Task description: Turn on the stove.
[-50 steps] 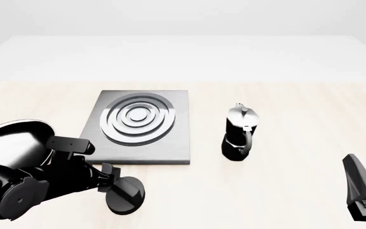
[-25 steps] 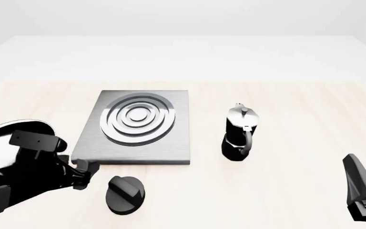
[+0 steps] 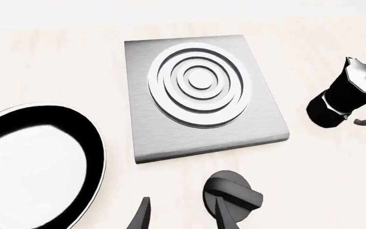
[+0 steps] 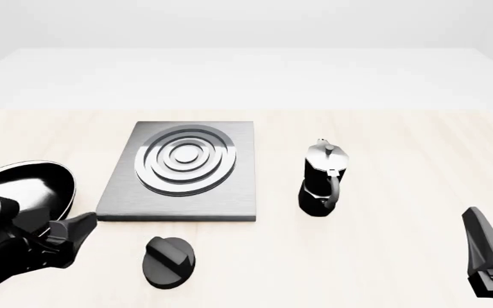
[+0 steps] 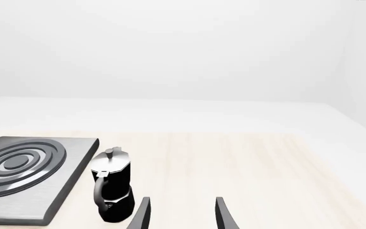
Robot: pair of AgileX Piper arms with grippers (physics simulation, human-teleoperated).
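Observation:
The stove is a grey square slab [image 4: 187, 172] with silver burner rings, at mid-left of the table. Its round black ridged knob [image 4: 169, 261] lies on the table just in front of the slab. My left gripper [image 4: 69, 235] is at the lower left, open and empty, apart from the knob and to its left. In the left wrist view the slab [image 3: 202, 95] and the knob [image 3: 231, 197] show ahead, and the gripper [image 3: 181, 219] has its fingers spread. My right gripper [image 4: 484, 250] is at the lower right, open and empty; it also shows in the right wrist view [image 5: 181, 217].
A glossy black frying pan [image 4: 25, 187] lies left of the slab, right by my left arm. A black-and-silver moka pot [image 4: 322, 179] stands upright right of the slab. It also shows in the right wrist view [image 5: 112, 191].
My left arm has drawn back to the left and toward the camera, off the knob, which now lies uncovered. The right arm has not moved.

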